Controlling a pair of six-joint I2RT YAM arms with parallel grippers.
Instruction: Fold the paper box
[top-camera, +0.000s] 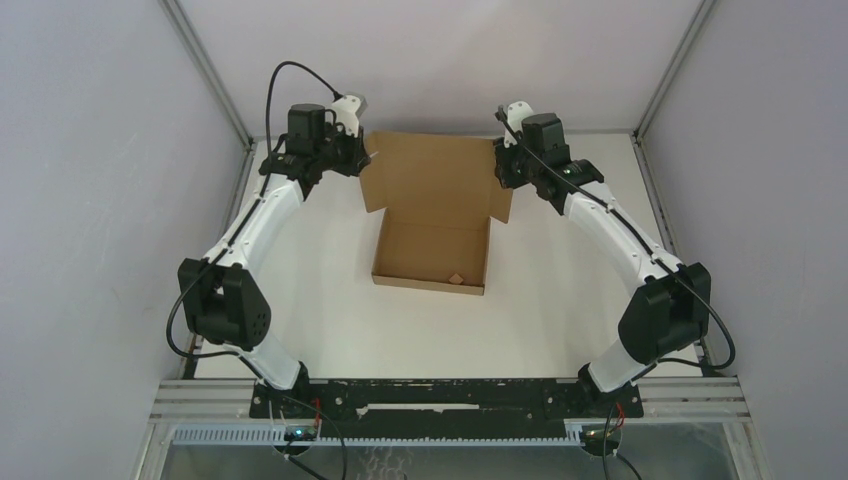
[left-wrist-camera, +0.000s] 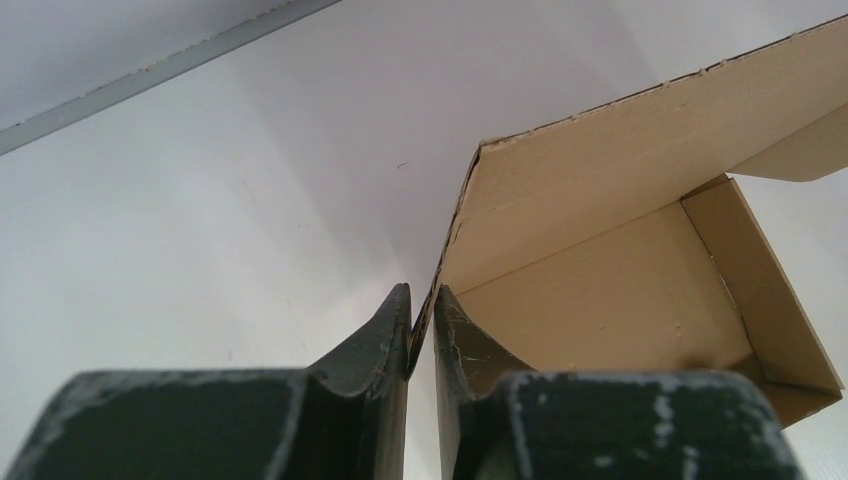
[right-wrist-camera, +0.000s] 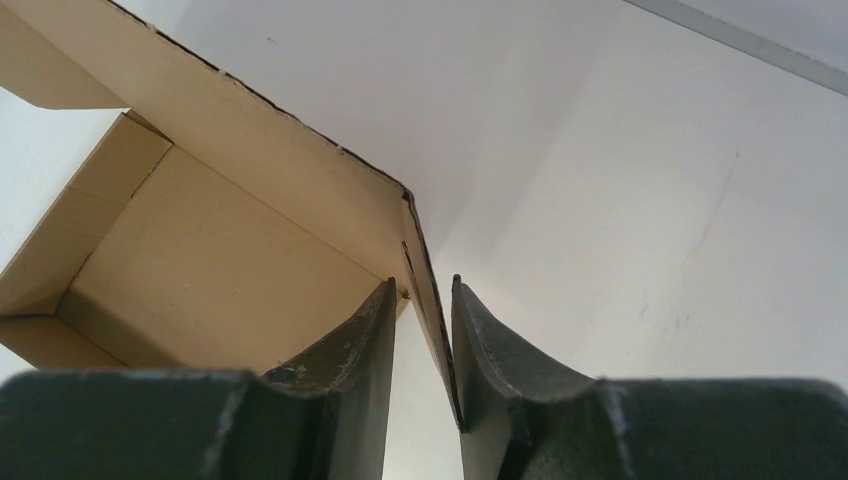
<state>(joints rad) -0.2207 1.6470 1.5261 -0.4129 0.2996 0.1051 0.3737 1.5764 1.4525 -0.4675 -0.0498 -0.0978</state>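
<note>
Lid edges of the paper box (top-camera: 432, 215), lying centred on the table (top-camera: 330, 300), are met from both sides: the left is pinched by the left gripper (left-wrist-camera: 421, 335), the right merely straddled by the right gripper (right-wrist-camera: 420, 330), jaws parted.

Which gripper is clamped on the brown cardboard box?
The left gripper: its jaws pinch a flap of the plain brown cardboard box; on the right gripper the jaws stand apart around its flap.
</note>
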